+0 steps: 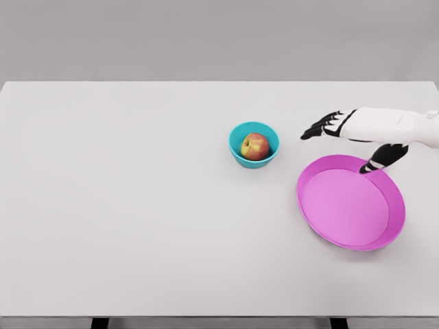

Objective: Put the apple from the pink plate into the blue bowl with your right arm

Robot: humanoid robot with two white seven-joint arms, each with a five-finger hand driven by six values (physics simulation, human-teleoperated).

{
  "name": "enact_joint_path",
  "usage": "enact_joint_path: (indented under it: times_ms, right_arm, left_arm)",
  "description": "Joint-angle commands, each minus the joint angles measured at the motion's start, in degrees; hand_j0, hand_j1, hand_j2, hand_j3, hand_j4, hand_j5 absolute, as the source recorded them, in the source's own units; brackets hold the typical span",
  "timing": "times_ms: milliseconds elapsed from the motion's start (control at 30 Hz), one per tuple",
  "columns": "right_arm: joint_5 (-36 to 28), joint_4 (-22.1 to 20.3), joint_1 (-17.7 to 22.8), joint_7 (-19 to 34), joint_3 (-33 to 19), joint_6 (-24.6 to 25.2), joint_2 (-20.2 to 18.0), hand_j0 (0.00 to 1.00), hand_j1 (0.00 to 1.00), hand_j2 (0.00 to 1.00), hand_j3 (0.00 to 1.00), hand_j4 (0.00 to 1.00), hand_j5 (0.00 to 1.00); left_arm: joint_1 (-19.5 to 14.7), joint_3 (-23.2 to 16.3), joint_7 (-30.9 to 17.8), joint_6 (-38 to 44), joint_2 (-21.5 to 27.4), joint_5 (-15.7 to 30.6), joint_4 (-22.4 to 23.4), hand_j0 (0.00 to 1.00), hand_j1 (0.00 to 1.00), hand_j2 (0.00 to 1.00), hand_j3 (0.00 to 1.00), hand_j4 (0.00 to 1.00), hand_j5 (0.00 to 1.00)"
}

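A: Apple (255, 147) sitting inside the blue bowl (236, 139), right of the table's middle. Nothing on the pink plate (346, 205), which lies nearer the right edge and looks tipped, its far rim higher.

B: And the right hand (341, 127)?

A: Hovering above the plate's far rim, fingers (317, 130) spread and pointing left toward the bowl, thumb hanging down. Holding nothing. Apple to the hand's left and slightly nearer the front edge, a clear gap between fingertips and bowl.

B: Long axis on the apple?

A: Roundish, none worth naming. Only hand in sight, so no contest over which is nearer; left arm out of view.

B: Task looks finished, then. Probably just a retreat toward the right edge, clear of the plate's rim.

A: Table (137, 226) plain white and flat, with two dark legs showing under the front edge. Grey wall (206, 41) behind the far edge.
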Motion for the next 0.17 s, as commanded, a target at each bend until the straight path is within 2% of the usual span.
enact_joint_path:
  times_ms: [0,133]
  right_arm:
    - [-0.38,-0.12,0.0,0.38,-2.72,-0.01,-0.78,1.0,1.0,1.0,1.0,1.0,1.0]
    - [-0.38,-0.21,1.05,0.38,-2.64,0.16,-0.7,1.0,1.0,1.0,1.0,1.0,1.0]
  left_arm:
    - [0.0,-0.01,-0.01,0.0,0.0,0.0,-0.04,1.0,1.0,1.0,1.0,1.0,1.0]
    - [-0.52,-0.1,-0.28,-0.09,0.0,0.0,-0.56,1.0,1.0,1.0,1.0,1.0,1.0]
